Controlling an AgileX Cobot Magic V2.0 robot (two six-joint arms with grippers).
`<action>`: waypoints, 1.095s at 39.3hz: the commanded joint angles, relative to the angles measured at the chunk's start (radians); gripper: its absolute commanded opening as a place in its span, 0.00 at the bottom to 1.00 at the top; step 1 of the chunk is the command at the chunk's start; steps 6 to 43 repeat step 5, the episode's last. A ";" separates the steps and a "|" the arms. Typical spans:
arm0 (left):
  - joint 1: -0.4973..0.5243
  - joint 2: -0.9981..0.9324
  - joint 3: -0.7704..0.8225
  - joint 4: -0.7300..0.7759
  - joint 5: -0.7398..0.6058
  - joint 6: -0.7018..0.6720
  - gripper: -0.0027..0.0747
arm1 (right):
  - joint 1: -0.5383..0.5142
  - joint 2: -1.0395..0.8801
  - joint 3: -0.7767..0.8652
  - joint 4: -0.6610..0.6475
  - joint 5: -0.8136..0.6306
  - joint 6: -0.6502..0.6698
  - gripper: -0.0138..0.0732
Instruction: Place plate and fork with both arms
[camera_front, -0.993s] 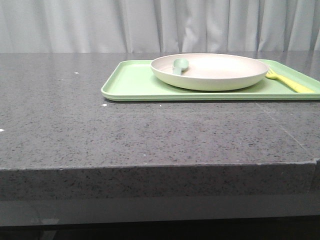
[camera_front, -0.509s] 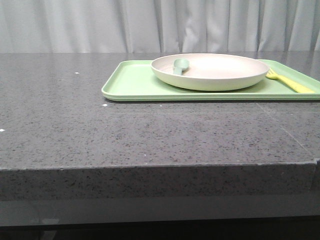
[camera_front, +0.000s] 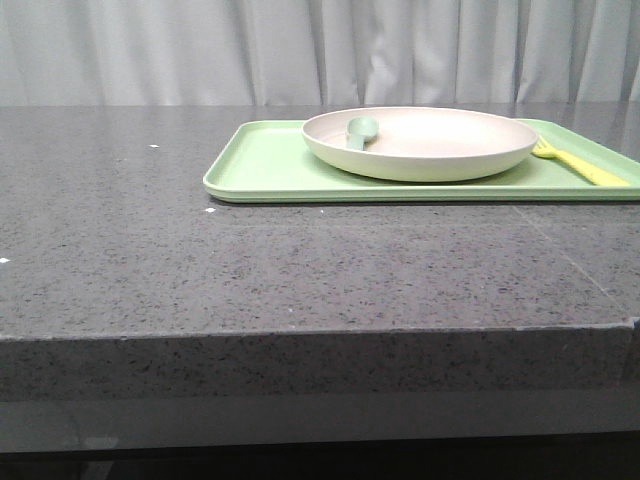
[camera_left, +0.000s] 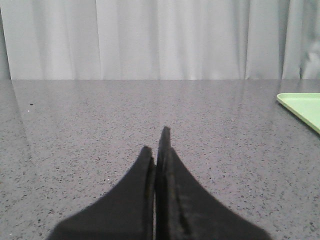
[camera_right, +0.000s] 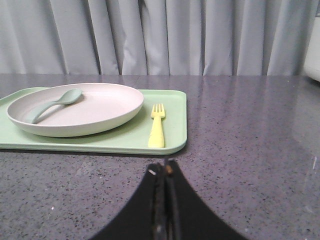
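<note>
The left gripper (camera_left: 157, 145) hangs low over bare grey table (camera_front: 150, 250), its jaws pressed together on nothing, well apart from the tray's near corner. The light-green tray (camera_front: 260, 170) lies on the right half of the table, back from the front edge. On it sits the plate (camera_front: 420, 150), holding a pale green spoon (camera_front: 358, 131) at its left side. Just beside the plate, on the tray's right strip, lies the fork (camera_front: 580, 163), apart from the plate's rim, tines pointing away from the robot. The right gripper (camera_right: 164, 172) hovers near the tray's front rim, jaws closed, empty.
</note>
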 joint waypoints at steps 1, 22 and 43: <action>-0.004 -0.021 0.003 -0.008 -0.082 -0.006 0.01 | -0.004 -0.017 -0.003 -0.010 -0.086 -0.008 0.08; -0.004 -0.021 0.003 -0.008 -0.082 -0.006 0.01 | -0.004 -0.017 -0.003 -0.010 -0.086 -0.008 0.08; -0.004 -0.021 0.003 -0.008 -0.082 -0.006 0.01 | -0.004 -0.017 -0.003 -0.010 -0.086 -0.008 0.08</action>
